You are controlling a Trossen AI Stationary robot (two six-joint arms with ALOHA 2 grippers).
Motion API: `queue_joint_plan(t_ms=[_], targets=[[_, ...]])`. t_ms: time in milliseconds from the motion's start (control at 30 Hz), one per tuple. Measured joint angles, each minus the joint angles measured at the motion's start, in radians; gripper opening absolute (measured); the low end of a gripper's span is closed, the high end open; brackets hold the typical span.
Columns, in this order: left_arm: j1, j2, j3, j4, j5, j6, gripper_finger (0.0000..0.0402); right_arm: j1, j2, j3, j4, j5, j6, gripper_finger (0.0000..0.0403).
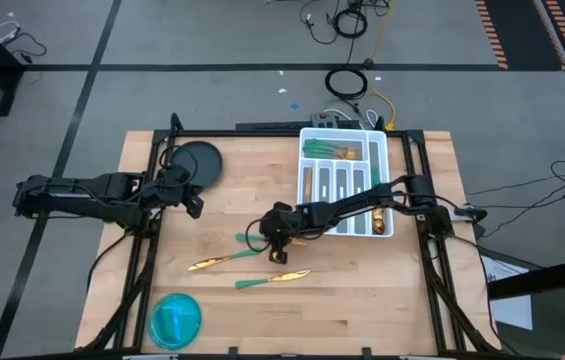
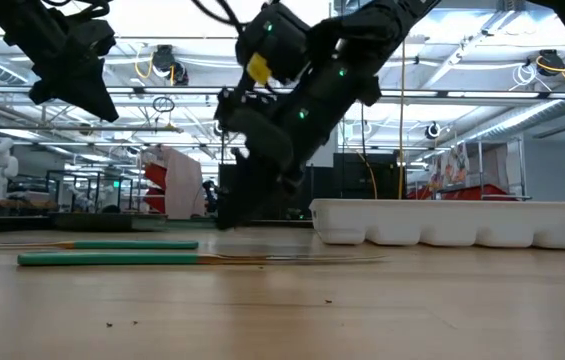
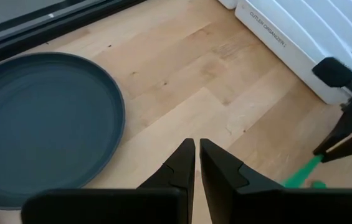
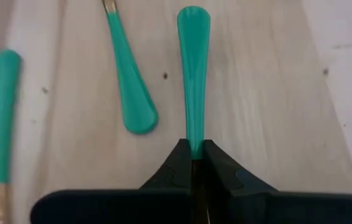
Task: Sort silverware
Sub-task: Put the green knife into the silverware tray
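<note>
right pincer (image 4: 193, 163): clamped on teal handle of one silverware piece (image 4: 193, 74) lying on counter (image 1: 232, 320), low for pickup | two more pieces (image 1: 220, 260) beside | left pincer (image 3: 196, 163): closed, empty, near dark plate (image 3: 38, 124)

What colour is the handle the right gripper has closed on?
Teal green handle, pinched by the right gripper; clearest in the right wrist view.

So on the light wooden surface (image 1: 252, 300) there's a white divided plastic tray (image 1: 381, 226) at the far right, a dark round plate (image 1: 198, 163) far left, and a translucent blue round dish (image 1: 175, 320), maybe a lid, near the front-left corner.
</note>
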Motion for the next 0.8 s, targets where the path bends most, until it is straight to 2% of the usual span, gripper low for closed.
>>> queue_joint_plan(t_ms=[400,633,800], targets=[[0.0,0.0,0.0,0.001,0.0,0.006,0.0032,0.007,-0.069,0.005,0.036,0.011,0.137,0.0],[0.0,0.0,0.0,0.003,0.0,0.004,0.0032,0.002,-0.144,0.006,0.007,0.088,0.234,0.0],[0.0,0.0,0.0,0.005,0.0,-0.004,0.0032,-0.013,-0.216,0.006,-0.127,0.227,0.295,0.0]])
